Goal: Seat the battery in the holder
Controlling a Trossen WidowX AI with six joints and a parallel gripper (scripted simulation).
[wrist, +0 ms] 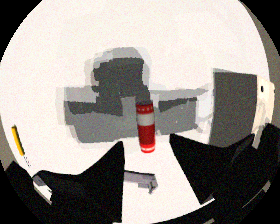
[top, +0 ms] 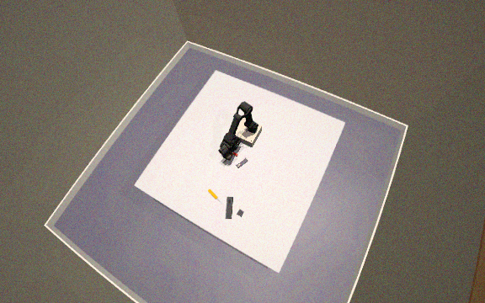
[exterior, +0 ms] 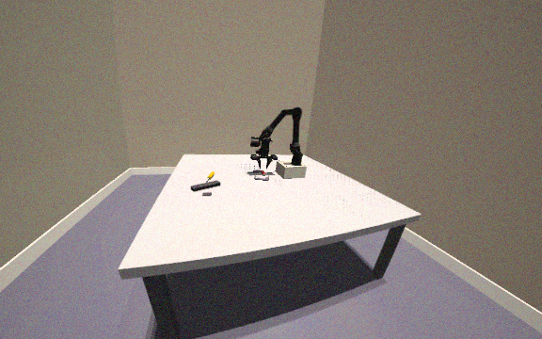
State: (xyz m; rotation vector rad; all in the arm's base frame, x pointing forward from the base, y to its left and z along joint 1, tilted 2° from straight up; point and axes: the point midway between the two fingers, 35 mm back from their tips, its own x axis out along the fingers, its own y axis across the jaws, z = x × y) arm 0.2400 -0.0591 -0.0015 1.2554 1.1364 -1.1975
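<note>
The red battery point(top: 235, 154) point(exterior: 263, 172) point(wrist: 146, 131) with a pale band lies on its side on the table, off the holder. The grey-purple holder point(top: 242, 162) point(exterior: 262, 178) point(wrist: 140, 179) lies close by and looks empty where it shows; its left part is hidden behind a finger in the wrist view. My gripper point(exterior: 263, 168) point(wrist: 146, 141) is open and points down above the battery. In the wrist view the battery shows between the two fingertips, running roughly lengthwise between them, with nothing gripped. Which battery end is the terminal is too small to tell.
The arm's pale base block point(exterior: 294, 170) stands close to the battery. Farther off lie a yellow-handled screwdriver point(top: 212, 194) point(exterior: 211, 175) point(wrist: 17, 139), a long dark bar point(top: 229, 208) point(exterior: 205, 185) and a small dark block point(top: 240, 213) point(exterior: 207, 194).
</note>
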